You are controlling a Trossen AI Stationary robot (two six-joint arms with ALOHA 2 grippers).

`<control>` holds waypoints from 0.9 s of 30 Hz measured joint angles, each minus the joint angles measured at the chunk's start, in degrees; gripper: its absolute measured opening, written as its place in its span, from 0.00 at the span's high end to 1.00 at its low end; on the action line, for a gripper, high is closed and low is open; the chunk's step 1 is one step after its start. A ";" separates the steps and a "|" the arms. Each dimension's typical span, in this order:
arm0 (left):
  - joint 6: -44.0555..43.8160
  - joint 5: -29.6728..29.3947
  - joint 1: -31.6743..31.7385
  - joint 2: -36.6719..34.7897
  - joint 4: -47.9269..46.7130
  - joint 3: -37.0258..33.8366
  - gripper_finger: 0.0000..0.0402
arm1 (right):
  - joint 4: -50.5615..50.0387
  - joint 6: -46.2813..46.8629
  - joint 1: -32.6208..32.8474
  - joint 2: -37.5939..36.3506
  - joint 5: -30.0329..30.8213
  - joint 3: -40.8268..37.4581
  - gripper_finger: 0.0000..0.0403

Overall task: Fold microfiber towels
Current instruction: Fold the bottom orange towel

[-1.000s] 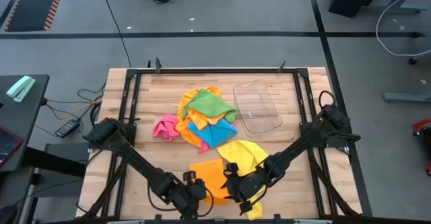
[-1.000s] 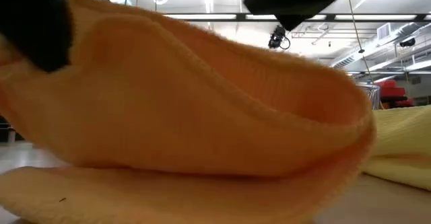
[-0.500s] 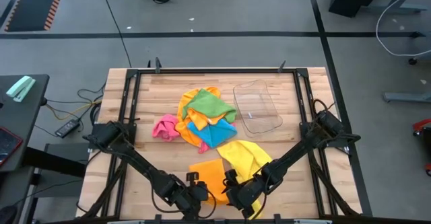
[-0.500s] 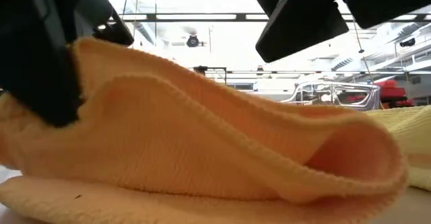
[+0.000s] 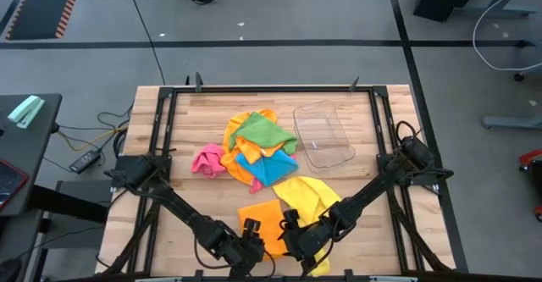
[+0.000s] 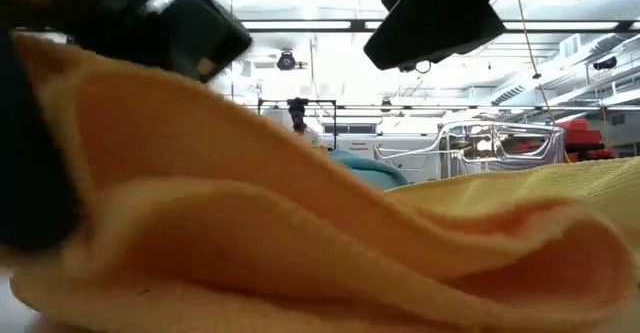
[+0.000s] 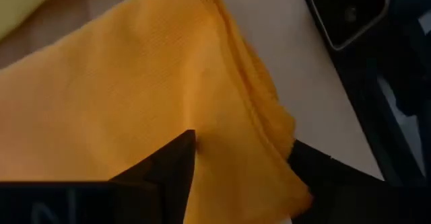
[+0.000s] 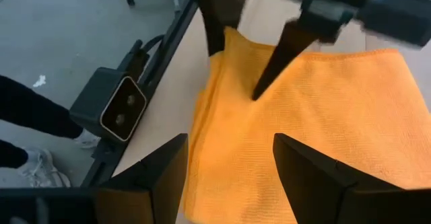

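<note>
An orange microfiber towel (image 5: 264, 218) lies folded in two layers near the table's front edge. My left gripper (image 5: 251, 238) is open at its near left corner, one finger on each side of the folded edge (image 7: 269, 130). My right gripper (image 5: 292, 231) hangs open above the towel's right part (image 8: 303, 116), clear of it in the low view. A yellow towel (image 5: 312, 196) lies spread just to the right. Several more towels, orange, green, blue and pink, lie in a heap (image 5: 254, 146) at mid-table. My left gripper's open fingers slant down from the left side and straddle the orange towel's folded edge (image 7: 273, 140) at its near left corner. The upper layer (image 6: 70, 83) still stands raised against one dark finger (image 6: 30, 183). The lower layer lies on the table.
A clear plastic tray (image 5: 326, 151) stands at the back right. The table-height camera (image 8: 118, 106) sits just off the front edge, close to both grippers. A black frame rail (image 5: 161, 146) runs around the table. A person's legs (image 8: 27, 109) show beyond the edge.
My left gripper has sunk toward the table, rolled and opened, letting go of the orange towel's upper layer. That layer, held up in a high arch a second ago, has dropped onto the lower layer at its right end; its left end stays raised.
</note>
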 joint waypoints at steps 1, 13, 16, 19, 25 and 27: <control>0.45 0.11 -0.01 0.49 -0.51 -0.06 0.50 | 0.02 0.28 0.02 0.00 -0.02 0.00 0.44; 0.36 0.04 0.03 1.76 -0.90 -0.03 0.82 | 0.84 -4.08 0.53 0.00 0.22 0.37 0.44; -2.22 0.47 1.05 1.76 -1.12 -0.01 0.95 | 0.85 -8.70 0.55 1.23 0.35 0.37 0.44; -4.67 0.69 2.12 1.76 -0.90 -0.01 0.95 | 0.71 -10.93 0.49 3.20 0.38 0.37 0.44; -9.01 1.11 3.45 0.87 1.38 -0.14 0.96 | 0.80 -10.88 0.49 4.29 0.70 0.35 0.44; -11.06 2.39 3.77 -0.04 2.10 -0.14 0.96 | 0.89 -10.59 0.60 4.06 0.85 0.35 0.44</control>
